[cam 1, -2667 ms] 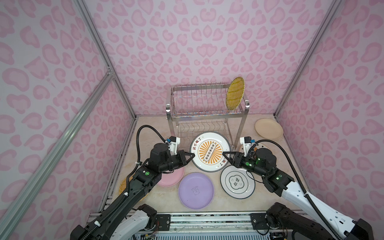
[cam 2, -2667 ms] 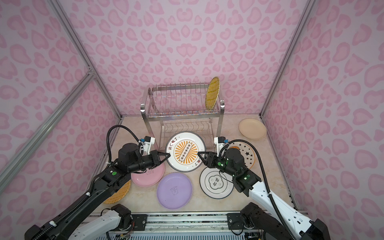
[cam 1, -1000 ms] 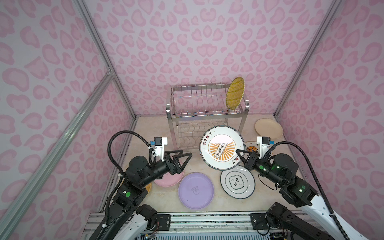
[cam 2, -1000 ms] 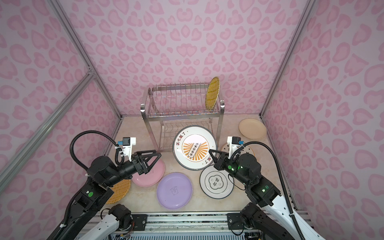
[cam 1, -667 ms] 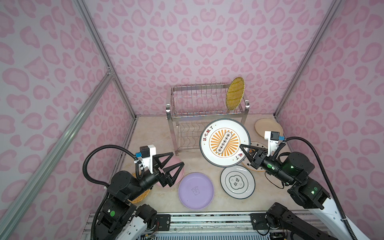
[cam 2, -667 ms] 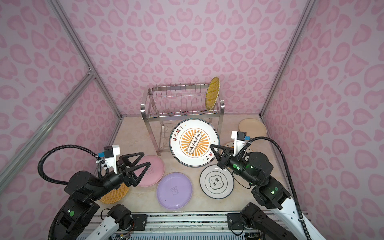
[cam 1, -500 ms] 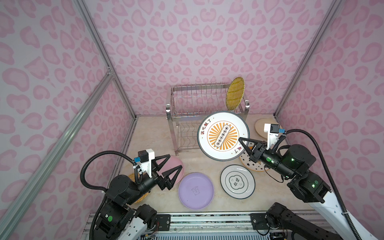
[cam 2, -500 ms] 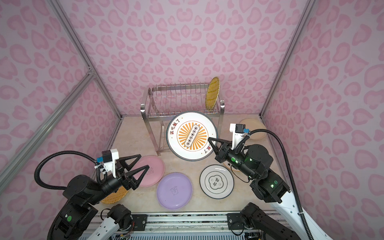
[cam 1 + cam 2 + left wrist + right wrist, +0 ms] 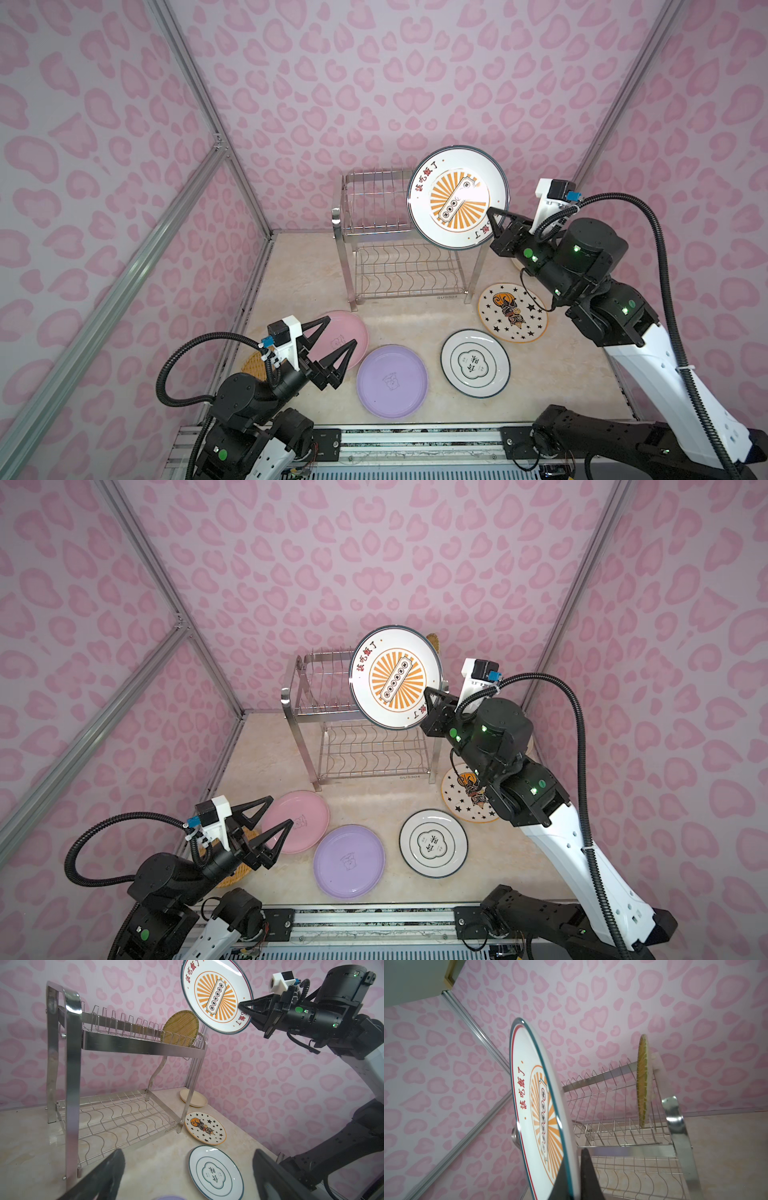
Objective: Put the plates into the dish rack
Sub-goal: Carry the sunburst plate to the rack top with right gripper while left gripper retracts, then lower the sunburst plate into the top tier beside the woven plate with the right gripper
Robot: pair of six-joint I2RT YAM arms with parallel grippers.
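My right gripper (image 9: 492,218) is shut on the right rim of the orange-radial white plate (image 9: 457,197), holding it nearly upright in the air in front of the right end of the dish rack (image 9: 374,216) top tier. A yellow striped plate (image 9: 180,1028) stands in the prongs there. My left gripper (image 9: 341,330) hangs open and empty above the pink plate (image 9: 349,324). Flat on the table lie the lilac plate (image 9: 392,380), ring-emblem plate (image 9: 475,363), star plate (image 9: 513,311) and cream plate (image 9: 193,1098).
An orange woven plate (image 9: 252,365) lies partly under my left arm by the left wall. The rack's wavy lower shelf (image 9: 116,1118) holds nothing. Pink patterned walls close in on three sides; a metal rail (image 9: 415,440) runs along the front edge.
My right gripper has lifted the orange-radial plate to the rack's top tier. My left arm has drawn back to the near left, now open.
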